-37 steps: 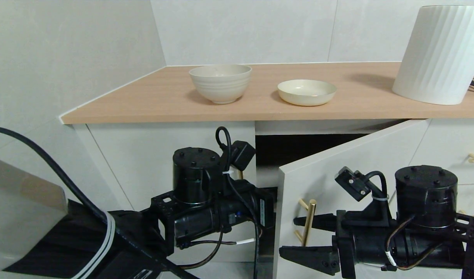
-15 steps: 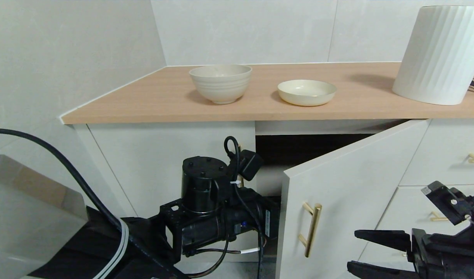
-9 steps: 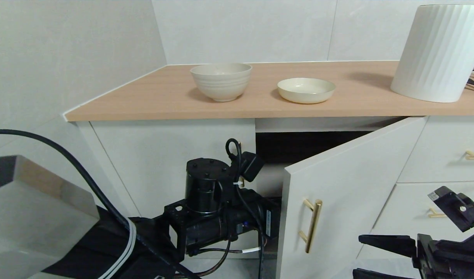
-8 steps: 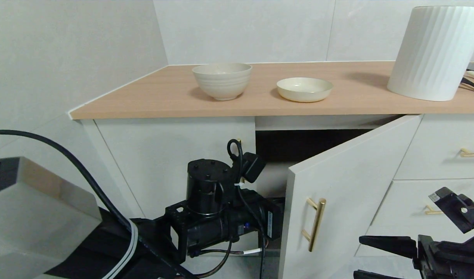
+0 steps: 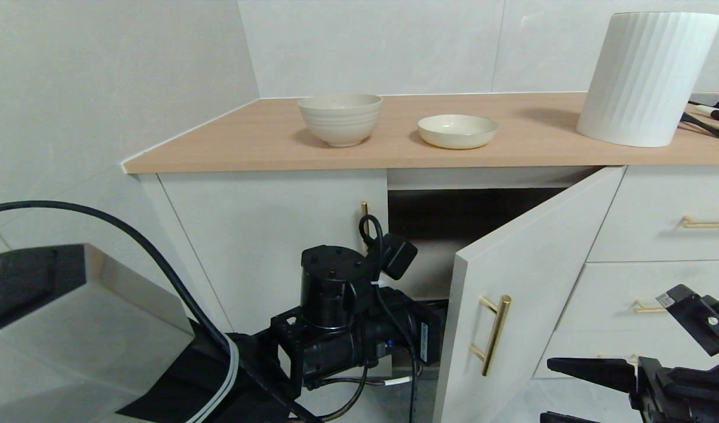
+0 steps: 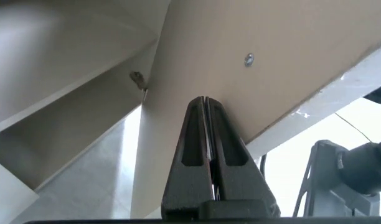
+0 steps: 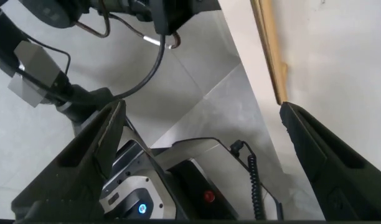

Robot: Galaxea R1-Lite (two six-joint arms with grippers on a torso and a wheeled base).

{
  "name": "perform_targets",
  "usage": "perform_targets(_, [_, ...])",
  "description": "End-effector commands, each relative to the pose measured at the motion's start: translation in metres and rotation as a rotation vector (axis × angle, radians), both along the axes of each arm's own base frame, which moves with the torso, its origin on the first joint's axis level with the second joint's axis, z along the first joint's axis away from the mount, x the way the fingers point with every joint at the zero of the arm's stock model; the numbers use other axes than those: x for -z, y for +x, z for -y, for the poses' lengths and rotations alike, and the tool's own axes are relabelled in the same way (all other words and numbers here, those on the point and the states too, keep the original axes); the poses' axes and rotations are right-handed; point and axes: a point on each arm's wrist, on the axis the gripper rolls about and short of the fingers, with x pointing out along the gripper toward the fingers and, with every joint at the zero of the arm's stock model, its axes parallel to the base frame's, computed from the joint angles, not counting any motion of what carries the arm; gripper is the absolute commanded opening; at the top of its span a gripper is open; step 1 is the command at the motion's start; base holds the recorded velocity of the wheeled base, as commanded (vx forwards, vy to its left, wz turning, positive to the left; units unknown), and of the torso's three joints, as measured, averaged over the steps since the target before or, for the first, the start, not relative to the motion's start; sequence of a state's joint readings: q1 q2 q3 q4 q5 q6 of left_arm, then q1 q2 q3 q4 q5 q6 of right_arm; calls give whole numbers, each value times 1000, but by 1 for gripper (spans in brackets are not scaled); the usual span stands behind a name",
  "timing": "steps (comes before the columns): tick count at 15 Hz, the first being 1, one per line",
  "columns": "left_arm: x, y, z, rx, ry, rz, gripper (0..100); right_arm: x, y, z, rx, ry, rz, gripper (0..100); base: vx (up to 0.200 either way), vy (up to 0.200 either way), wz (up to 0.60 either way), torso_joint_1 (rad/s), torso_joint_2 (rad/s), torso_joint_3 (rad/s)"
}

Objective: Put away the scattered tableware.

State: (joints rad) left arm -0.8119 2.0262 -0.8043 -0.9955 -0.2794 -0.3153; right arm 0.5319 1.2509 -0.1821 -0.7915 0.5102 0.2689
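Observation:
A cream bowl (image 5: 340, 119) and a shallow cream dish (image 5: 457, 130) stand side by side on the wooden countertop (image 5: 248, 141). Below them the white cabinet door (image 5: 530, 264) with a gold handle (image 5: 493, 335) hangs part open over a dark opening. My left gripper (image 6: 204, 104) is shut and empty, its tips close to the door's inner face near a screw (image 6: 248, 60). Its arm (image 5: 336, 311) sits low in front of the opening. My right gripper (image 5: 574, 390) is open and empty, low and to the right of the door; the handle (image 7: 268, 50) lies ahead of it (image 7: 203, 143).
A tall white ribbed cylinder (image 5: 647, 76) stands at the counter's right, with some utensils (image 5: 712, 111) beyond it. Drawers with gold handles (image 5: 706, 222) are right of the open door. A tiled wall closes the left side.
The camera has drifted, shrinking the counter toward the middle of the picture. My right gripper came off the door handle and moved to the right. The door stands wider.

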Motion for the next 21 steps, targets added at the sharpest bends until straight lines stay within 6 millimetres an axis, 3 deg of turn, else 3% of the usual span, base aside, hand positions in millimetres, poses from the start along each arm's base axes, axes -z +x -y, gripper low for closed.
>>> perform_targets(1, [0,0,2,2,-2,1,0,-2,-4,2,-8,4,23,100,0,0,0,0,0,0])
perform_targets(4, [2,7,9,0,-12,7,0,-3,-10,4,-20,9,40,100,-200,0,0,2,2,1])
perform_targets(10, [5,23,26,-9,-35,27,0,11,-45,25,-20,20,59,100,0,0,0,0,0,0])
perform_targets(14, [2,24,26,-47,-33,38,0,1,-61,34,-29,24,61,100,0,0,0,0,0,0])
perform_targets(16, [1,21,27,-40,-34,39,0,-2,-64,36,-46,30,63,100,0,0,0,0,0,0])
perform_targets(17, [-8,11,34,-11,-51,53,0,-7,-69,37,-82,41,65,100,0,0,0,0,0,0])
perform_targets(21, [-12,-9,46,49,-46,48,0,-7,-69,37,-94,42,61,100,0,0,0,0,0,0])
